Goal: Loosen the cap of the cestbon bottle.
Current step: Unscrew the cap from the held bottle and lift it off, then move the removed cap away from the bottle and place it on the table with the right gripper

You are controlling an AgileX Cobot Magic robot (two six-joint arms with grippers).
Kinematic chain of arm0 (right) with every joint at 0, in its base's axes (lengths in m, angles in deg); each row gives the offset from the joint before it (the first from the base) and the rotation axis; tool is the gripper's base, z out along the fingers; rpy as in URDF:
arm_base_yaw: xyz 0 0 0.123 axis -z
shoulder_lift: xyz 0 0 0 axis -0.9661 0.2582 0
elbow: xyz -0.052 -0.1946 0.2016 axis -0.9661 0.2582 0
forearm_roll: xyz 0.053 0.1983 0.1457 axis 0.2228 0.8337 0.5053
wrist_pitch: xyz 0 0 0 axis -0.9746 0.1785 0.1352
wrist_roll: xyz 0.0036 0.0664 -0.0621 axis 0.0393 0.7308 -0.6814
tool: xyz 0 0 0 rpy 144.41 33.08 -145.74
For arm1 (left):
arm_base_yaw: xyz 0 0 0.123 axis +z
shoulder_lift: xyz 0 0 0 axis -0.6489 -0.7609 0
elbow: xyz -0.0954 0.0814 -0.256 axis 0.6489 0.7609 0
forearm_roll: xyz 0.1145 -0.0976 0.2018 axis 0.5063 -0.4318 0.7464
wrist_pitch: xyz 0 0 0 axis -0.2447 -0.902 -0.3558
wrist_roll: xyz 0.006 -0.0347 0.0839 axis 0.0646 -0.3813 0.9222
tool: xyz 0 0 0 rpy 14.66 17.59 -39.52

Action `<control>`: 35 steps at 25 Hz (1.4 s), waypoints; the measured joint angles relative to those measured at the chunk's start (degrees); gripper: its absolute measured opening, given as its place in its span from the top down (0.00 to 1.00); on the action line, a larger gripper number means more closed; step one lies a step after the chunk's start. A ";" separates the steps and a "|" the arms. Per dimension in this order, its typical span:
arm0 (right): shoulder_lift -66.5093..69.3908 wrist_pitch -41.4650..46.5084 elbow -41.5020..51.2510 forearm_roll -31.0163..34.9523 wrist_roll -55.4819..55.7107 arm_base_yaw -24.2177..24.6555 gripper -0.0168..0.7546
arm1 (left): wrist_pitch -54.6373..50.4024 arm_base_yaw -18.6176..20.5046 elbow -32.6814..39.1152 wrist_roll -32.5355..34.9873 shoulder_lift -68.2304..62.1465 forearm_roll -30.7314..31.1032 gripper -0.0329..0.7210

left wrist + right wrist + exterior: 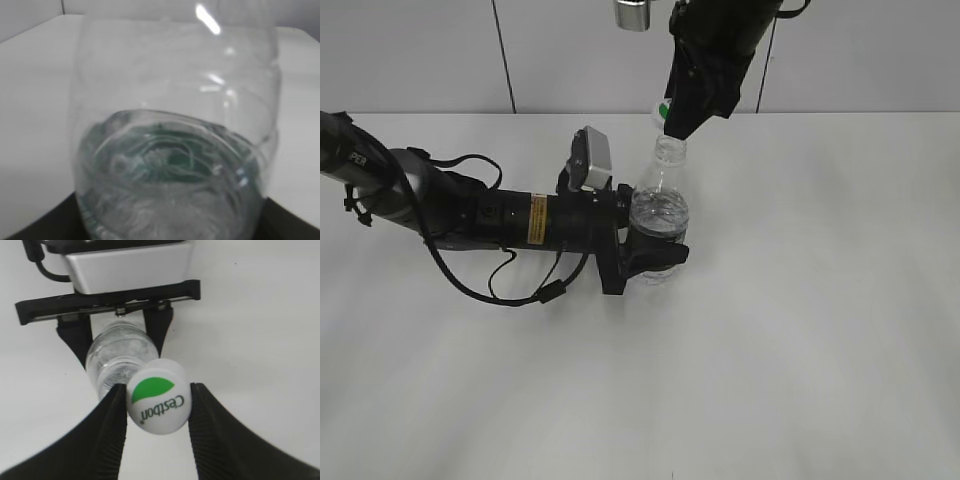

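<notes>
Now cap (158, 402) pinched btwn right gripper (156, 412) fingers, off bottle (660, 205).

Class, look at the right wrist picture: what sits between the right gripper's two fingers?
The cap, white with a green mark, sits between the right gripper's fingers, touching both. The bottle below is held by the left gripper.

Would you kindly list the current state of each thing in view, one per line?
cap: pinched between the right gripper's pads; it no longer sits on the neck.
cestbon bottle: upright on the table, partly filled with water.
left gripper: shut on the bottle's body.
right gripper: shut on the cap.
</notes>
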 joint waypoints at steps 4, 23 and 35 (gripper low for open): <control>0.00 -0.67 -0.27 -0.62 -0.06 0.00 0.60 | 0.27 -0.06 0.00 0.39 0.00 0.92 0.42; -1.89 -0.69 -3.97 -7.87 21.70 0.57 0.60 | 0.27 -0.06 0.00 0.46 0.00 0.68 0.42; -1.89 -0.75 -0.84 -0.05 46.74 14.15 0.60 | 0.21 -0.06 0.00 0.46 0.00 -1.64 0.42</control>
